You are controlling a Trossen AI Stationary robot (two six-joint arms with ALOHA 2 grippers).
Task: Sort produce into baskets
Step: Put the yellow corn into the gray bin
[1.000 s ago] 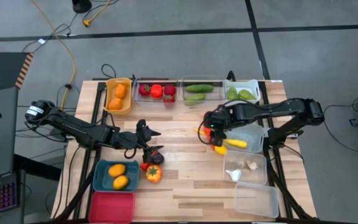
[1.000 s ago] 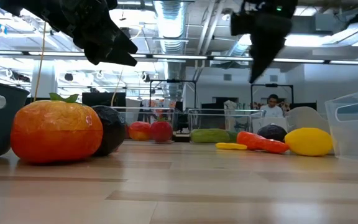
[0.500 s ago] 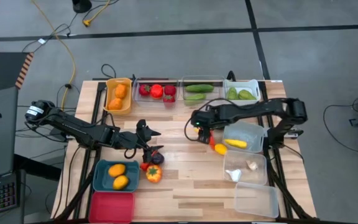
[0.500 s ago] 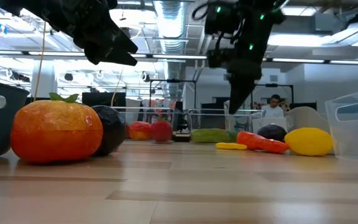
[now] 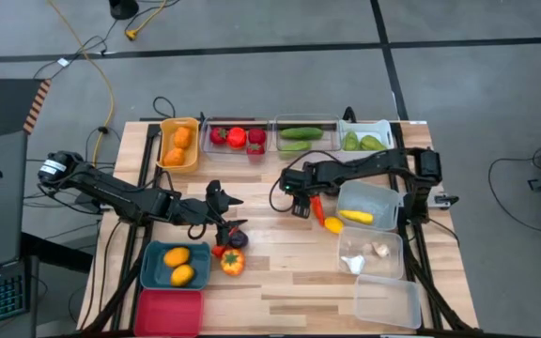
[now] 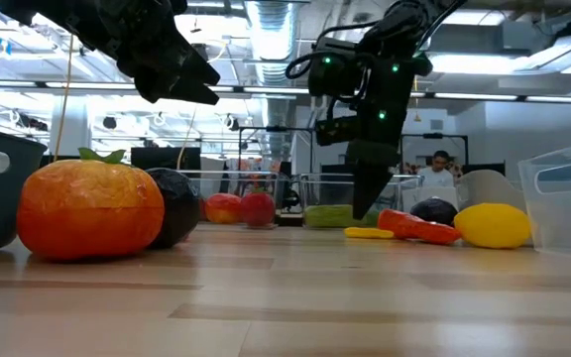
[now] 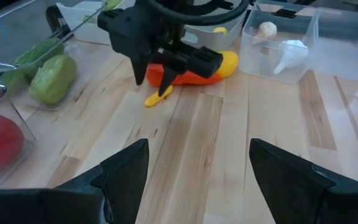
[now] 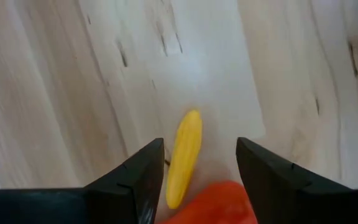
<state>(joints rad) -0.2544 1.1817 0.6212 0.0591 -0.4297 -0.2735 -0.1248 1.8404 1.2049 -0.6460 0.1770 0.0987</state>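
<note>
Tabletop (image 8: 73, 74): yellow piece (image 8: 184, 155) between right gripper (image 8: 197, 168)

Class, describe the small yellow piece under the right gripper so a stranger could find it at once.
Start at the clear bin holding a yellow fruit, on the table's right side. Just beside it on the bare wood, the right gripper hangs over a small cluster. The thin yellow piece lies there flat, slimmer and paler than the fat orange-red carrot beside it.

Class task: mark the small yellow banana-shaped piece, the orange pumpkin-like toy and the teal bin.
small yellow piece (image 8: 184, 155): right wrist view, middle of its length.
orange pumpkin-like toy (image 6: 89, 210): low view, centre of its rounded front.
teal bin (image 5: 148, 268): high view, its left wall.
</note>
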